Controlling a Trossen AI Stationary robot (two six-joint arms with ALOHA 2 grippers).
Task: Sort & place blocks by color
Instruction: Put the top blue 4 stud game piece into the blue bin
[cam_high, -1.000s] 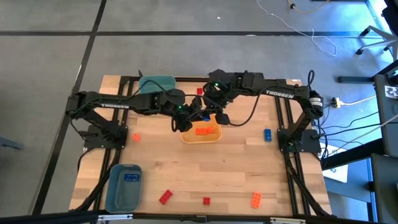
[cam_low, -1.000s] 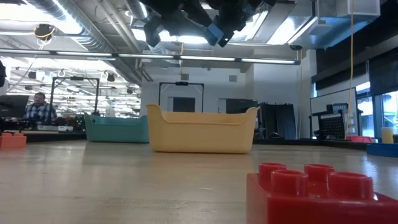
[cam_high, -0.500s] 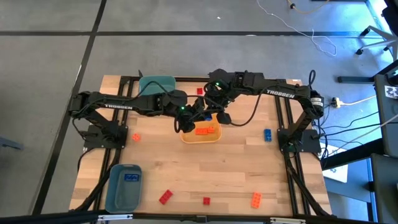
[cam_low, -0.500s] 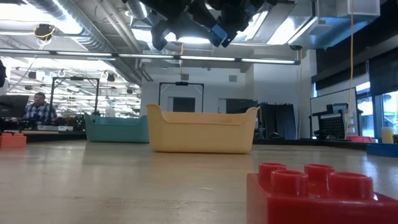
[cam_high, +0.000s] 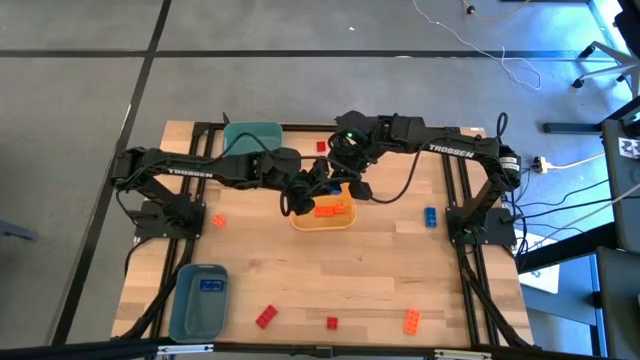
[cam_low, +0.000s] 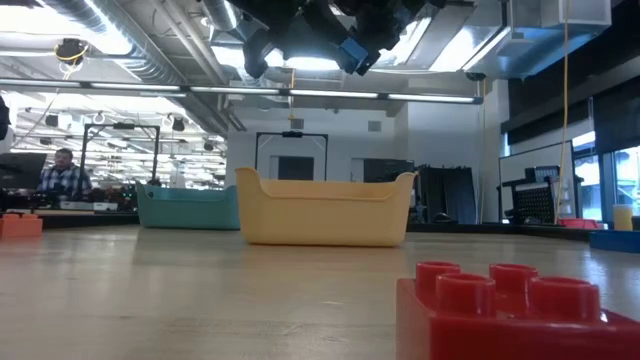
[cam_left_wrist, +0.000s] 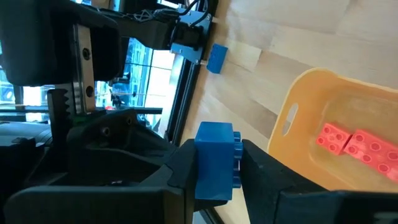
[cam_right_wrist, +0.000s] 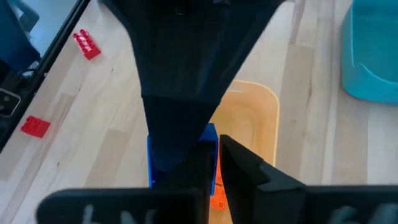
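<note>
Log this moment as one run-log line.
left hand: grips small blue plastic brick | right hand: beside it | place: above yellow-orange plastic bin

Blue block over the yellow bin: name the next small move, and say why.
Probably the left end effector should carry the blue block away toward the blue bin rather than release it. It pinches the block above the yellow bin, which holds only orange blocks.
</note>
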